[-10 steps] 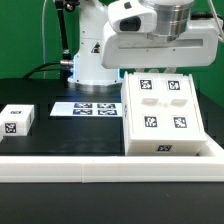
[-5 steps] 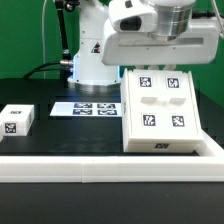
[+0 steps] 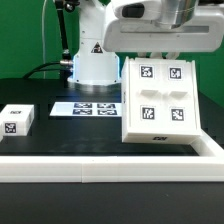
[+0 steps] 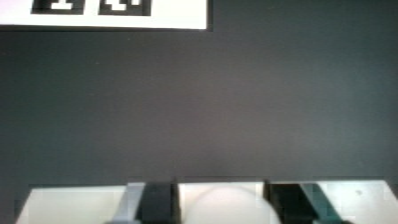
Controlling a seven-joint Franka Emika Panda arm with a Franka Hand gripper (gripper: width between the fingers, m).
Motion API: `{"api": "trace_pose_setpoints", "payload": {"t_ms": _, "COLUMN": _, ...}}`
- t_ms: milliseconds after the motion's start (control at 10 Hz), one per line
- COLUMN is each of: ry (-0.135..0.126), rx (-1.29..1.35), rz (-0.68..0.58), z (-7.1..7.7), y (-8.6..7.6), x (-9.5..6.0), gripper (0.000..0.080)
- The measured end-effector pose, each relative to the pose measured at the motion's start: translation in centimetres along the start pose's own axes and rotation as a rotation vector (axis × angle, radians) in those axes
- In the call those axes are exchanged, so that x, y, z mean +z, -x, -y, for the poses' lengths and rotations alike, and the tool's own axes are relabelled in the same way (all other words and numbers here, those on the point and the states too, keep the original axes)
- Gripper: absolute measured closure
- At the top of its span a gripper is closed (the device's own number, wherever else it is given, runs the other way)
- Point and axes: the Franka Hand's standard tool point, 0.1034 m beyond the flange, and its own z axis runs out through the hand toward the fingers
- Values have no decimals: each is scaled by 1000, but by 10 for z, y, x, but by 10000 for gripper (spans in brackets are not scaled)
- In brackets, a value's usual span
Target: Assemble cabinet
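Note:
The white cabinet body point(image 3: 160, 100), a box with several tags on its face, stands at the exterior view's right, tipped up with its lower edge near the border rail. My gripper point(image 3: 155, 54) is at its top edge, mostly hidden behind it. In the wrist view my gripper point(image 4: 221, 204) is shut on the cabinet body's white edge point(image 4: 71, 206), with dark fingers point(image 4: 157, 203) on either side of it. A small white cabinet panel point(image 3: 17, 120) with tags lies at the exterior view's left.
The marker board point(image 3: 85, 107) lies flat on the black table in front of the arm's base point(image 3: 92, 65); it also shows in the wrist view point(image 4: 107, 12). A long low white border rail point(image 3: 100, 160) runs along the front and turns up at the right.
The arm has risen, and the cabinet body has come up with it, its face now steeper and higher in the exterior view. The small panel has not moved.

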Motion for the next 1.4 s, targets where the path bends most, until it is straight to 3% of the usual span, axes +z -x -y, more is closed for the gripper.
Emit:
{"api": "trace_pose_setpoints", "payload": {"t_ms": 300, "ry": -6, "rx": 33, "rz": 70, "z": 2, "y": 1, "x": 15, "gripper": 574}}
{"api": "trace_pose_setpoints", "payload": {"t_ms": 500, "ry": -63, "rx": 94, "rz": 143, "z": 1, "y": 0, "x": 11, "gripper": 574}}
{"api": "trace_pose_setpoints", "payload": {"t_ms": 800, "ry": -64, "rx": 86, "rz": 170, "z": 4, "y": -2, "x": -2, "gripper": 574}}
{"api": "trace_pose_setpoints", "payload": {"t_ms": 1300, "ry": -76, "rx": 51, "rz": 221, "z": 5, "y": 4, "x": 2, "gripper": 574}}
{"api": "trace_pose_setpoints", "payload": {"t_ms": 1400, "ry": -89, "rx": 52, "rz": 243, "z": 6, "y": 4, "x": -1, "gripper": 574}}
